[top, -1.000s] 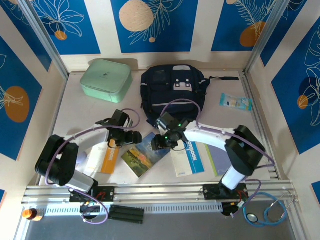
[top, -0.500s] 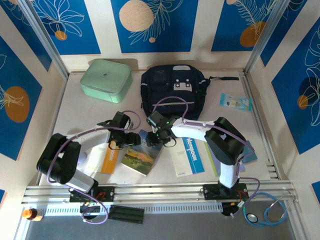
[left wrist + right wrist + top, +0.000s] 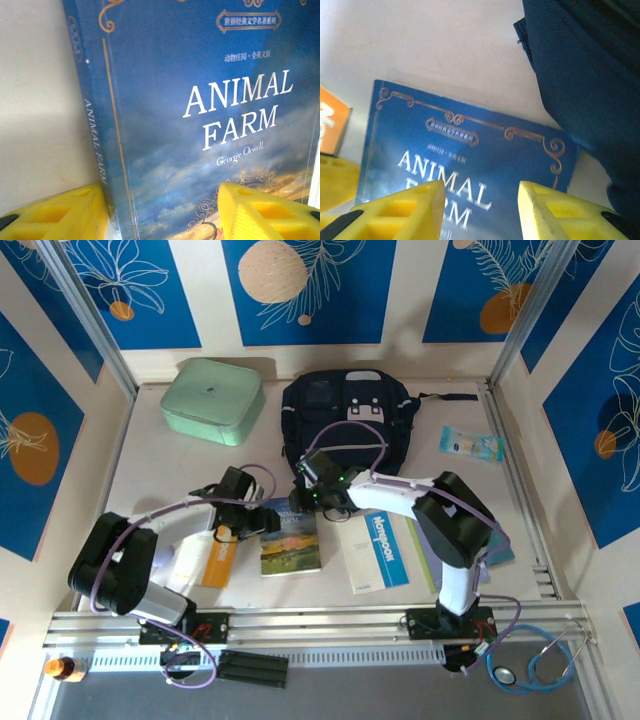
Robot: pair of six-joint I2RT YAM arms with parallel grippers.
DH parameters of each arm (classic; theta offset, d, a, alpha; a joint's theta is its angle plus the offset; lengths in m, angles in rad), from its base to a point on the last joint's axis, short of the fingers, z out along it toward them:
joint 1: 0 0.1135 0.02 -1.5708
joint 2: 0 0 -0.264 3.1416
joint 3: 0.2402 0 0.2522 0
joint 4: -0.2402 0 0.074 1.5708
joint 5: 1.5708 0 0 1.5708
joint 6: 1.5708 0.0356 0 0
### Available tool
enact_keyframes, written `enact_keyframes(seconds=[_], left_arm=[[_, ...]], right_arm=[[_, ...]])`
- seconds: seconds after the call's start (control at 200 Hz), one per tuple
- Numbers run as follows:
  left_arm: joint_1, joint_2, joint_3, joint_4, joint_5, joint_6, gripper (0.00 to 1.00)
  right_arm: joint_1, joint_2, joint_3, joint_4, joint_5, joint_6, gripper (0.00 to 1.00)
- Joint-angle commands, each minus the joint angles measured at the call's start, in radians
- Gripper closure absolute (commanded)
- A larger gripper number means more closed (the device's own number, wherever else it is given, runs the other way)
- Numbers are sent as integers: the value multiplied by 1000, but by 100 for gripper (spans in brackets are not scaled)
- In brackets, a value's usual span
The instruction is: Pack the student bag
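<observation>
Squared up now, the Animal Farm book (image 3: 290, 540) no longer lies slantwise as it did a second ago. Its long axis runs from me toward the student bag (image 3: 345, 420), and my right arm has swung across, so my right hand (image 3: 308, 502) hangs over the book's far edge. My left hand (image 3: 262, 521) sits at the book's spine side.

Both hands are released. The right one's fingers stand apart above the title, clamping nothing. The left one's fingers straddle the spine, one over bare bench (image 3: 160, 470) and one over the cover, not pinching.

The bag lies just beyond the book's far edge, front pocket up, its dark fabric close beside the book's far right corner. My right hand is the nearer one to it. I judge the book should go in lengthwise, straight away from me. I cannot tell whether the bag's mouth is unzipped.
</observation>
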Motion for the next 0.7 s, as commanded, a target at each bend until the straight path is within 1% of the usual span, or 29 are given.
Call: enact_keyframes(seconds=[0.0,0.11,0.265,0.375,0.455,0.55,0.65,0.695], left_arm=[[5,4,-38,-2,74,-66,44],[9,18,-51,29,102,-90,45],[19,37,-38,68,162,-97,46],[27,36,-29,62,175,-82,45],[31,32,-27,76,217,-65,45],[29,-2,-22,128,309,-53,45],[29,-65,-17,131,336,-58,46],[29,-90,-18,123,343,-59,48]], right_arm=[[10,-64,-43,-38,-29,23,57],[23,-53,-69,-56,-50,19,59],[10,-3,-74,-39,-123,54,60],[5,46,-46,-75,-107,69,61],[0,73,-35,-92,-98,77,61],[-1,91,-34,-92,-96,76,61],[-5,87,-47,-68,-101,76,61],[-10,84,-55,-58,-104,81,61]])
